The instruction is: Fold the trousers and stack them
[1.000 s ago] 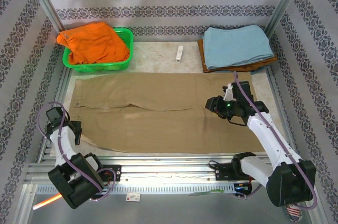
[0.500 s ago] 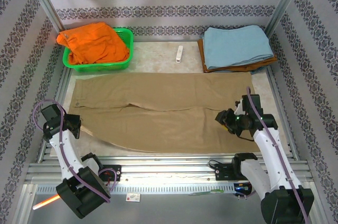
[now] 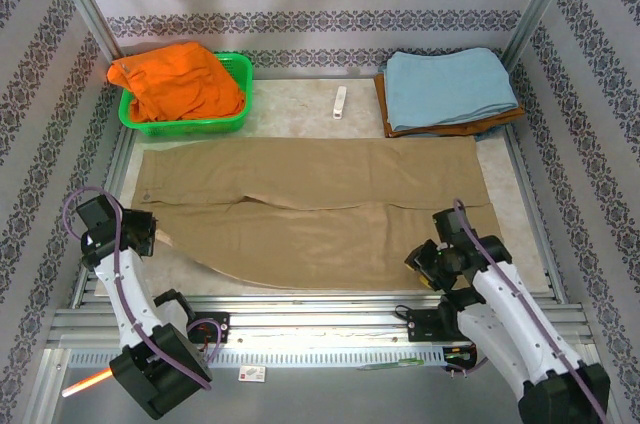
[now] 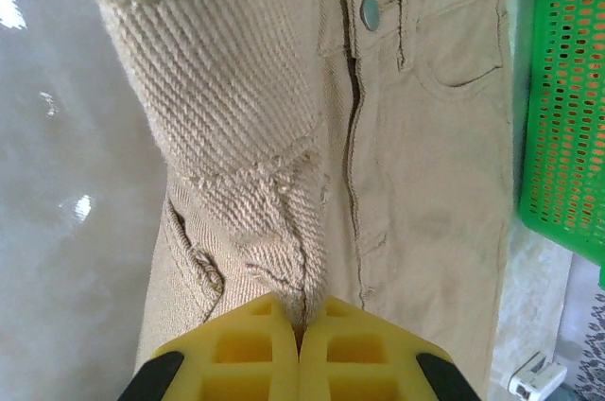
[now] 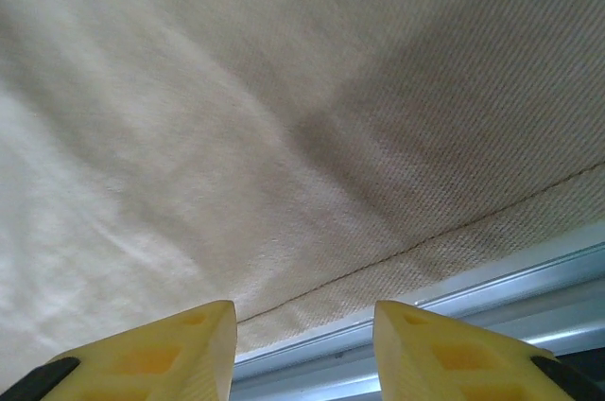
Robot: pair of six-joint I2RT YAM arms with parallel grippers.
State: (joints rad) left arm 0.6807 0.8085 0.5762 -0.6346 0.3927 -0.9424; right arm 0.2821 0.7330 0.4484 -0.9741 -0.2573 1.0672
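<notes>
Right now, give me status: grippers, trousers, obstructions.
Left gripper shut on the trousers at a waistband corner. Right gripper open over their near edge. Spread out, unfolded. Green basket, folded stack beyond far edge.

No words, numbers, brands or signs can be read anywhere. A small pale card (image 3: 252,374) lies below the metal rail at the near edge, close to the left arm's base; it carries some dark print, too small to make out. The round metal button (image 4: 370,11) at the waistband of the trousers (image 4: 425,155) is blurred, and whether it bears any stamping cannot be told.
</notes>
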